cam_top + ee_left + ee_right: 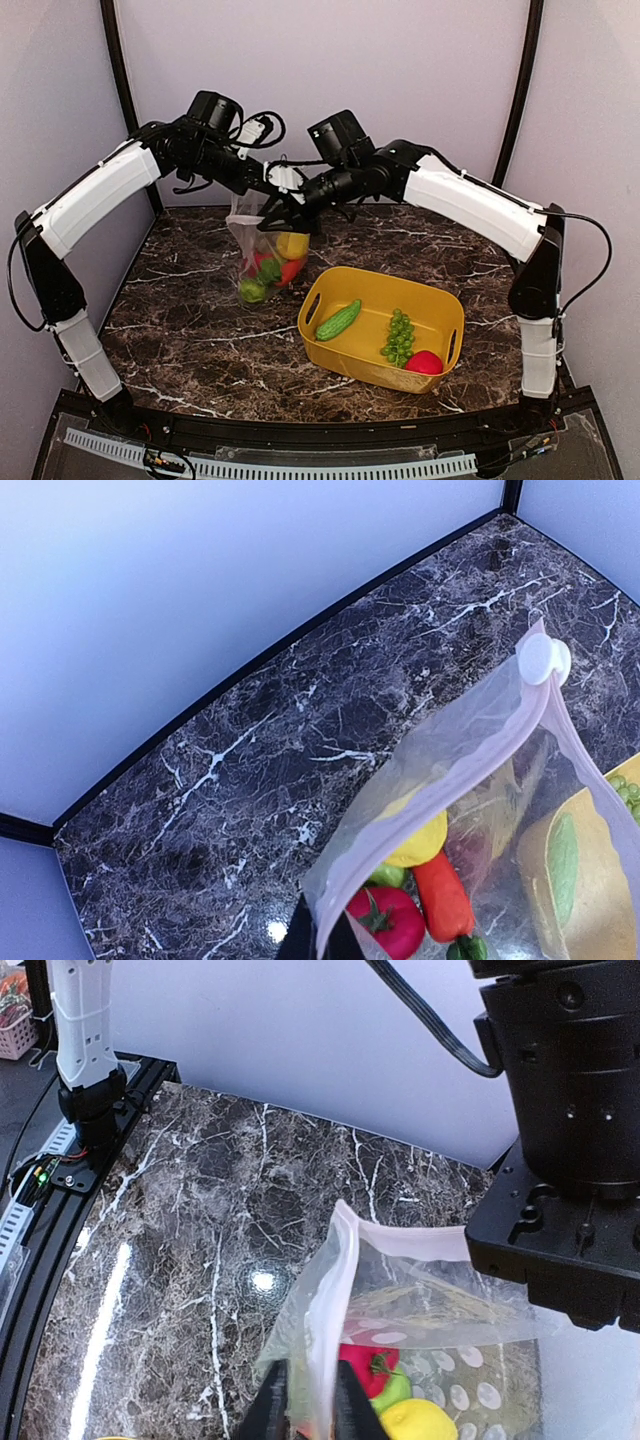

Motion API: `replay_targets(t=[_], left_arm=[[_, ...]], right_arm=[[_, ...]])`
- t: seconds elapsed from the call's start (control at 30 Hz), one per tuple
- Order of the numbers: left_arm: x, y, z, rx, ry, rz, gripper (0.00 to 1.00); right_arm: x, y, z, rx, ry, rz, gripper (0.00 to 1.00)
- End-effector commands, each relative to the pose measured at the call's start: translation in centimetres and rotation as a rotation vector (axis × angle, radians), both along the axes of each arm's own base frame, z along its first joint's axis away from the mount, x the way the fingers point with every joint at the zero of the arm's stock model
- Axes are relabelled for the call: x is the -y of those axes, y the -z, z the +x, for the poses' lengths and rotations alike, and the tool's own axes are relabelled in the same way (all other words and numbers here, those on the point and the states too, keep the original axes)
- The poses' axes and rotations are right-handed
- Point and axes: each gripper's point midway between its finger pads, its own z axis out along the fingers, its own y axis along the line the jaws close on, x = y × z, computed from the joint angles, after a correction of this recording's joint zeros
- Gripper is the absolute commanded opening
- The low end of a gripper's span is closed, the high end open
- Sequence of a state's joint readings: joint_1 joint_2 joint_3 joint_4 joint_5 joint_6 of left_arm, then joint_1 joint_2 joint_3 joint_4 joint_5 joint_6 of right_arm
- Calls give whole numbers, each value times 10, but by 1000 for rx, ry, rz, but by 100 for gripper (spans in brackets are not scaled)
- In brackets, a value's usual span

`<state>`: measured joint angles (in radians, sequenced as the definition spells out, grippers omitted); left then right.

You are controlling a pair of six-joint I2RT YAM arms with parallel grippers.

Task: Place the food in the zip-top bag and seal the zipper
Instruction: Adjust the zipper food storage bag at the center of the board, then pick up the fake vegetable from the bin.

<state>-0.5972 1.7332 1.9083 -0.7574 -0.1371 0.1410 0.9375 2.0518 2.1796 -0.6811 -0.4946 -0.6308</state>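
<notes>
The zip-top bag (262, 258) hangs above the table between my two arms, its mouth upward. Inside it I see a yellow lemon (425, 842), a red tomato (392, 922), an orange carrot (443, 895) and green pieces. The pinkish zipper (455, 765) runs up to its white slider (543, 660). My left gripper (322, 938) is shut on the low end of the bag's mouth edge. My right gripper (308, 1402) is opening its fingers around the mouth edge at the other side. More food lies in the yellow basket: a cucumber (338, 320), a grape bunch (399, 337) and a red ball (424, 362).
The yellow basket (322, 296) stands on the dark marble table (190, 330), right of the bag. Pale walls close the back and sides. The left arm's black wrist (570, 1160) fills the right of the right wrist view.
</notes>
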Motion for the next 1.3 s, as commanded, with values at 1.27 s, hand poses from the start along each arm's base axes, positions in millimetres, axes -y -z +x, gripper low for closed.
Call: replay_targets(t=[1.27], left_arm=[[-23,4,-23,129,-38,-278,1]], right_arm=[[147,209,15,-42,2,-587,54]])
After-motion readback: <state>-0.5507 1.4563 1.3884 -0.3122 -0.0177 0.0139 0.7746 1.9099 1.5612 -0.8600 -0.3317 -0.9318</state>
